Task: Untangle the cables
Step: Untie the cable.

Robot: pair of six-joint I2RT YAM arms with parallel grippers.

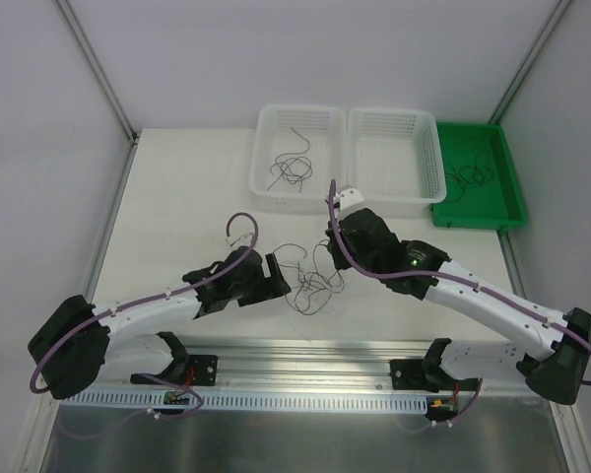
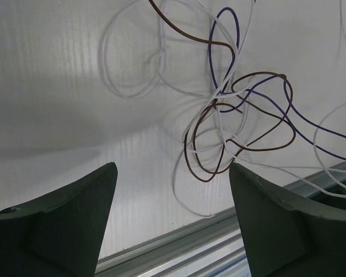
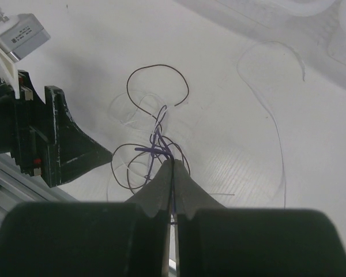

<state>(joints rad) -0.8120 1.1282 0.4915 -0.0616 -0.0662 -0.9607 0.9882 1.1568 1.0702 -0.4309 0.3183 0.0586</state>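
Brown, violet and white cables (image 1: 310,281) lay in one loose knot of loops on the white counter (image 1: 177,197), close to its near edge and between my two wrists. From my left wrist the tangle (image 2: 236,115) sat just ahead of me and off to the right, with a brown loop crossing violet and white ones. My right fingers (image 3: 172,173) were pinched fully together on the cables (image 3: 155,144), a violet strand running down between them, and the other loops spread out on the counter beyond the tips. My left fingers (image 1: 274,276) stood wide apart and held nothing; they pointed at the knot from its left, just beside it.

My left arm (image 1: 148,310) lay low over the counter, stretched from its base up and to the right. My right arm (image 1: 483,296) reached from its base up and to the left, its wrist bent down over the knot's right side.

Farther back stood two white baskets, the left basket (image 1: 261,148) holding more thin dark wire, the right basket (image 1: 433,148) touching it. A green tray (image 1: 507,197) just beside them held dark wire too.
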